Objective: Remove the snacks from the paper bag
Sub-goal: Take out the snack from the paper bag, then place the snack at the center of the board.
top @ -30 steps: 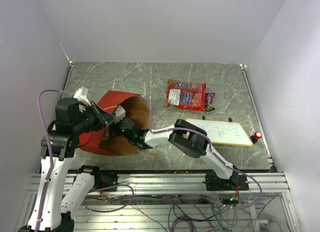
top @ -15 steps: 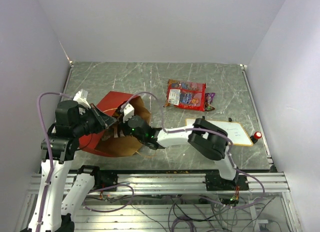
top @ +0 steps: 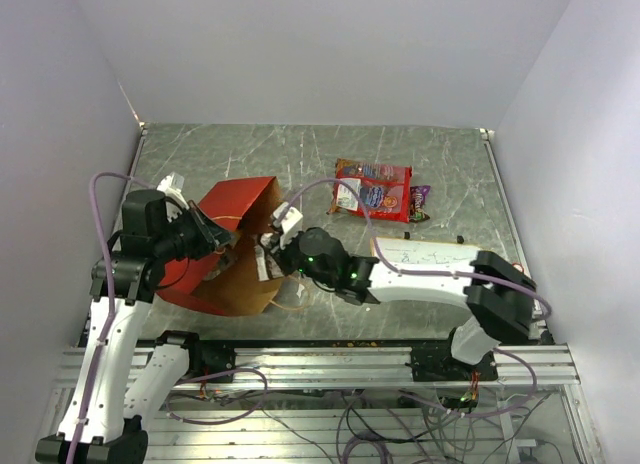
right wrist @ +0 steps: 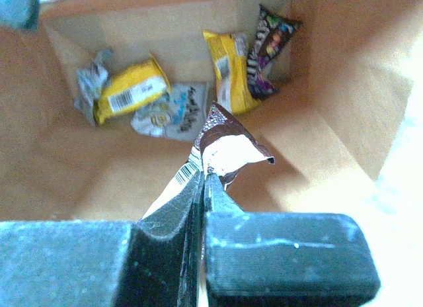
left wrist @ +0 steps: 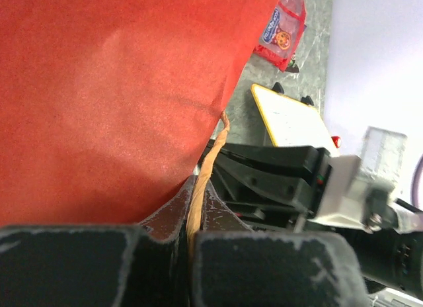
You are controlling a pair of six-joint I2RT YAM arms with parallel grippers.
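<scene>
The paper bag (top: pixel 238 199), red outside and brown kraft inside, lies on its side at the near left of the grey-green marbled worktop (top: pixel 200 149), with its mouth towards the right arm. The top view puts the left tool (top: pixel 218 236) at the bag's rim and the right tool (top: pixel 268 258) at its mouth, but does not show what either grips. The left wrist view shows the left tool pinched tight on the bag's thin twisted loop handle (left wrist: pixel 206 163), beside the red wall. The right wrist view looks down the brown inside. There the right tool is clamped narrow on a brown-and-silver packet (right wrist: pixel 228 148) bearing a barcode. At the bottom lie a yellow packet (right wrist: pixel 132 92), a second yellow packet (right wrist: pixel 228 69), a dark purple-brown packet (right wrist: pixel 268 52), a pale blue-white packet (right wrist: pixel 172 115) and a crumpled grey wrapper (right wrist: pixel 89 82). From above, a large flat red snack bag with a white label (top: pixel 372 189) lies far out on the worktop, with a small dark purple packet (top: pixel 420 197) just beside it. Nearer is a wood-framed white board (top: pixel 430 254), partly under the right arm.
</scene>
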